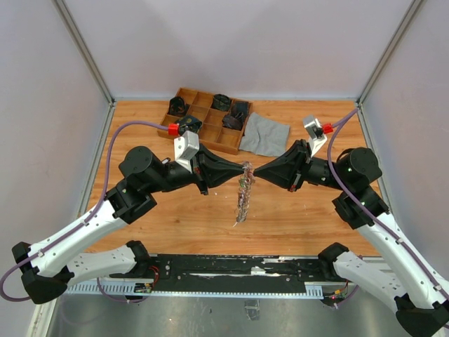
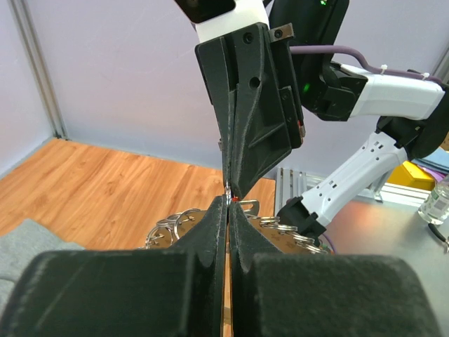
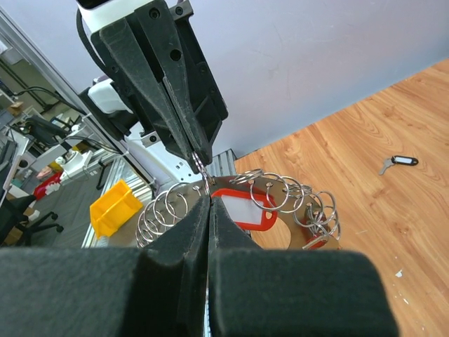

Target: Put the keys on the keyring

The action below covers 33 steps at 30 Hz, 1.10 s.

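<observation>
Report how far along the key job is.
Done: a red-tagged key sits among the rings on the keyring, though whether it is fully threaded is unclear. In hand: left jaws and right jaws are both shut on the top of the keyring, holding it up. Left: at least one black-tagged key lies loose on the table.

Left tool (image 1: pixel 237 172) and right tool (image 1: pixel 257 173) meet tip-to-tip, jaws closed.
</observation>
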Motion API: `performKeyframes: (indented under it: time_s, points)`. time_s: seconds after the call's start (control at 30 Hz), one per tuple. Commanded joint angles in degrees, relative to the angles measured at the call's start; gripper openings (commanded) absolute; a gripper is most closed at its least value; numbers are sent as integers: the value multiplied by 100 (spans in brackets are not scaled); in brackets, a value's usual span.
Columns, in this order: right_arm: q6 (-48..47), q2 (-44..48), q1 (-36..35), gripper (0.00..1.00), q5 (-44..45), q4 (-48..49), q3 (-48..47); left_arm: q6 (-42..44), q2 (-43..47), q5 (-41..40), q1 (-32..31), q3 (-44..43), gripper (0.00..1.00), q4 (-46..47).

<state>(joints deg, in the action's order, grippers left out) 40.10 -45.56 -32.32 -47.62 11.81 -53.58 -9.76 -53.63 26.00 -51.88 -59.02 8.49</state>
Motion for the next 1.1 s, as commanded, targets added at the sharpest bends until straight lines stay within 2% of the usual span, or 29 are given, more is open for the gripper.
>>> performKeyframes:
  time_s: [0.0,0.33,1.07]
  points:
    - [-428,100,-77,1,133,-442,-338,-44,76,-25,11,-29,1,405]
    - [-843,-36,-81,1,188,-1487,-827,0,65,-46,11,-45,1,332]
    - [-1136,-65,-241,1,341,-1692,-807,-26,31,19,11,-74,1,340]
